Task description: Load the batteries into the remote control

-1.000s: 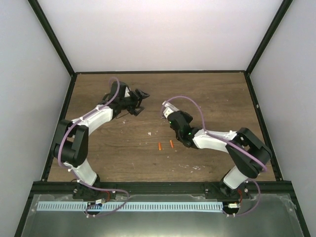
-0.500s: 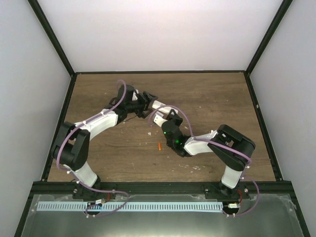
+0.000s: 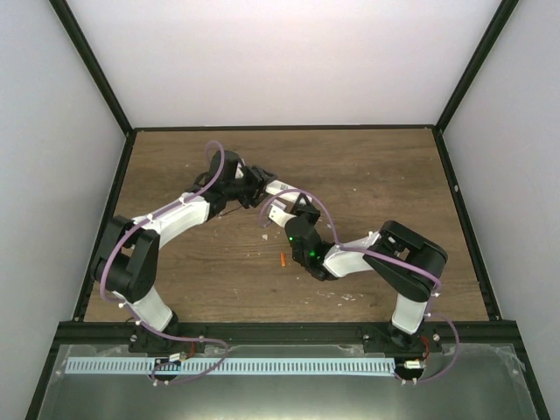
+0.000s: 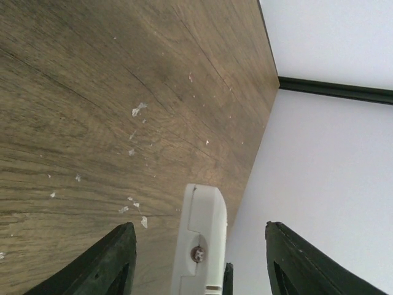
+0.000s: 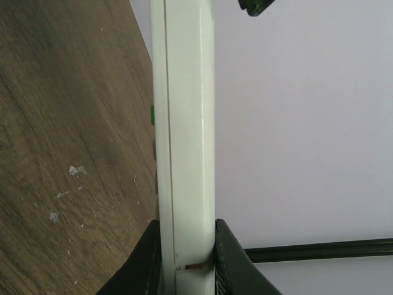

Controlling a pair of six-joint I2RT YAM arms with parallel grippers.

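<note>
Crowding battery [image 3: 282, 260]: right arm [image 3: 346, 255], at 3 o'clock.
Battery count: one visible.
Remote control [image 5: 184, 123]: one, pinched in right tool [image 5: 187, 264].
Left tool [image 4: 198, 239]: spread.

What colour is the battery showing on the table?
The battery is orange; top external view shows it best.

A wood-grain brown tabletop [image 3: 376, 166] speckled with small pale flecks [image 4: 139, 110] — enclosed by plain white walls [image 3: 280, 61] on a black frame [image 3: 91, 70]. Along the near edge, a grey metal ledge [image 3: 289, 398] carries a white slotted strip [image 3: 262, 365].
</note>
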